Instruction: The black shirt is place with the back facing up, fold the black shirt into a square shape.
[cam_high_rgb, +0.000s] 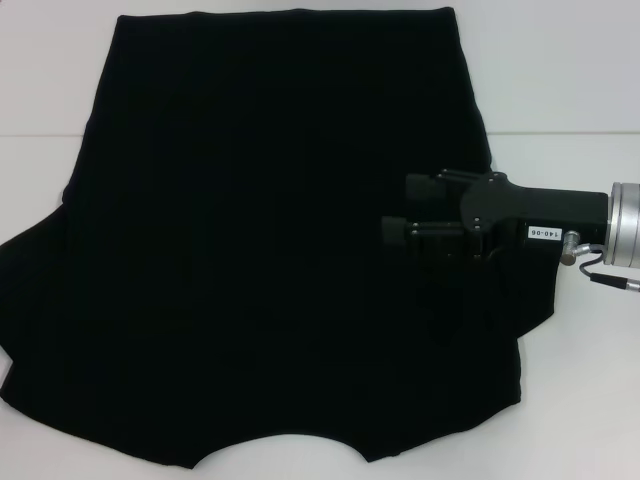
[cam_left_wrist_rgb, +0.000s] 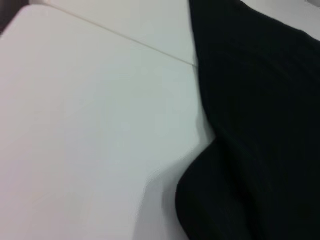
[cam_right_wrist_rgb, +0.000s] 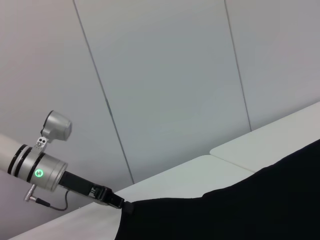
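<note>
The black shirt (cam_high_rgb: 270, 250) lies spread on the desk (cam_high_rgb: 560, 80) beneath the right gripper (cam_high_rgb: 400, 207), its jaws released. The left gripper (cam_right_wrist_rgb: 120, 202) meets the sleeve; its grasp I cannot tell. Pinching only 1 layer could drag and bunch the fold.

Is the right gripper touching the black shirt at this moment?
Cannot tell. The head view shows the right gripper over the black shirt, on its right side, black against black, with no contact or gap plainly visible.
</note>
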